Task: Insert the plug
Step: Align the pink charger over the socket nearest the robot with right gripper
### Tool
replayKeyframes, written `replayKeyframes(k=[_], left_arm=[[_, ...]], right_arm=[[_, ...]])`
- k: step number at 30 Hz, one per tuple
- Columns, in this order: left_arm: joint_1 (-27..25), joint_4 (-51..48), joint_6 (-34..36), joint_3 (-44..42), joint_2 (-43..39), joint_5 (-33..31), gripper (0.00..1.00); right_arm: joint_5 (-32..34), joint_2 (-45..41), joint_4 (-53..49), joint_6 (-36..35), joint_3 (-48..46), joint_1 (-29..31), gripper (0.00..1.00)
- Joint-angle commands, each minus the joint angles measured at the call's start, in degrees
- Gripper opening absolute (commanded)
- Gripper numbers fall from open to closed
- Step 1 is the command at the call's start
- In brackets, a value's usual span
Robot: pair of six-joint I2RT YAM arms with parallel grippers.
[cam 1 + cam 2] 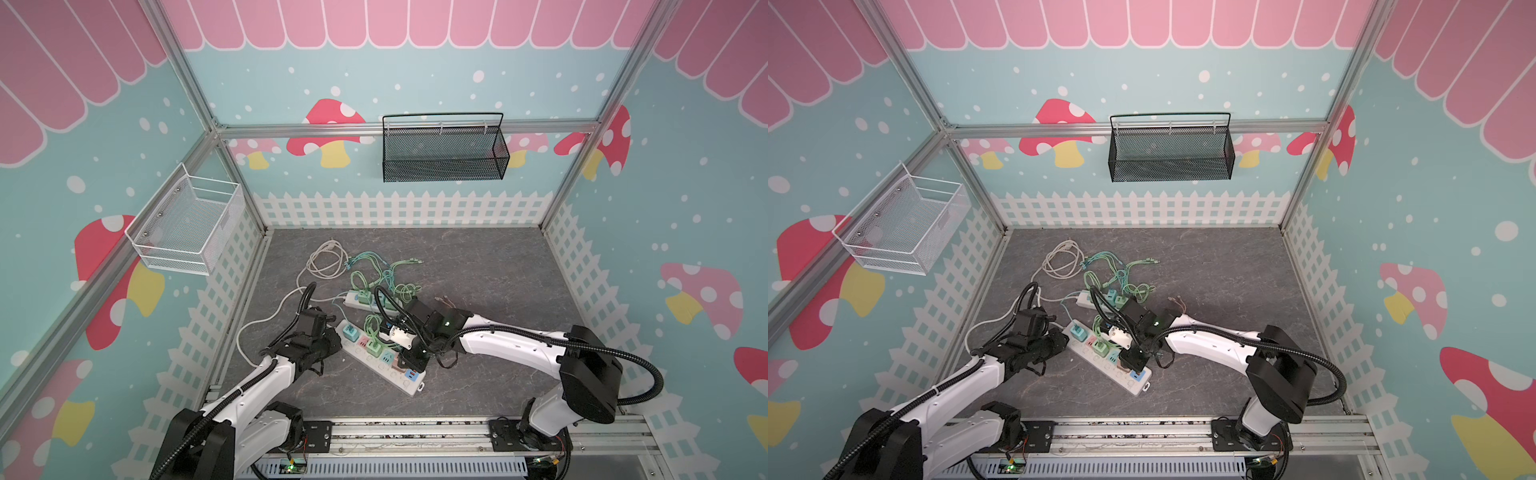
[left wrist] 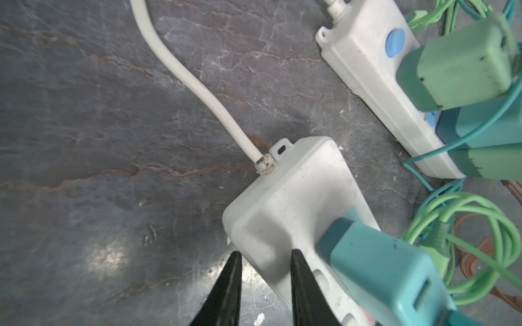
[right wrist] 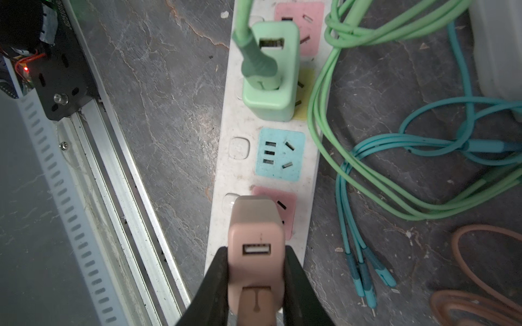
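The pink plug (image 3: pixel 254 220), a blocky USB charger with a brown lead (image 3: pixel 255 304) in one of its two ports, is clamped from both sides by the right gripper (image 3: pixel 257 252). The gripper's black fingers (image 3: pixel 217 276) press flat against the plug's flanks. The plug stands upright over the pink socket (image 3: pixel 286 207) of the long white power strip (image 3: pixel 226 158) and covers the socket's two-slot side. Its base is hidden, so whether the prongs are seated cannot be told. Along the strip toward the far left comes a bare blue socket (image 3: pixel 279 155), then a green charger (image 3: pixel 271 87) plugged in over a yellow socket (image 3: pixel 306 81), with a green cable (image 3: pixel 255 59) in its port.

In both top views the power strip (image 1: pixel 409 385) (image 1: pixel 1133 387) lies slantwise in the middle of the dark stone-patterned table (image 1: pixel 498 270), running far-left to near-right. The right gripper (image 1: pixel 409 360) (image 1: pixel 1131 358) is down on it close to its near-right end. The left gripper (image 2: pixel 265 252) sits at the strip's far-left end, where the white cord (image 2: pixel 192 79) enters. Its fingers (image 2: pixel 228 282) stand a narrow gap apart astride the strip's long edge, one over the top face and one beside the wall; whether they pinch it cannot be told. A teal charger (image 2: pixel 381 271) stands just beside them. A second strip (image 2: pixel 364 56) lies farther back carrying more chargers (image 2: pixel 463 62), and loose cables (image 3: pixel 423 138) in green, teal and brown are heaped to the right of the power strip
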Motion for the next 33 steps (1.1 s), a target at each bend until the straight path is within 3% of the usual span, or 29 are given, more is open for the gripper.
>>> replayKeyframes(k=[1,11,33], left_arm=[[0.3,-0.6,0.8,-1.2,0.2,0.2,0.28],[0.3,-0.6,0.6,-1.2,0.1,0.4,0.27],[0.4,-0.4,0.6,-1.6,0.3,0.5,0.27]], right_arm=[[4.6,2.3,-0.8,0.6,0.5,0.2,0.00],[4.8,2.8,-0.7,0.7,0.7,0.3,0.00],[11.7,4.5,-2.3,0.5,-0.5,3.1,0.00]])
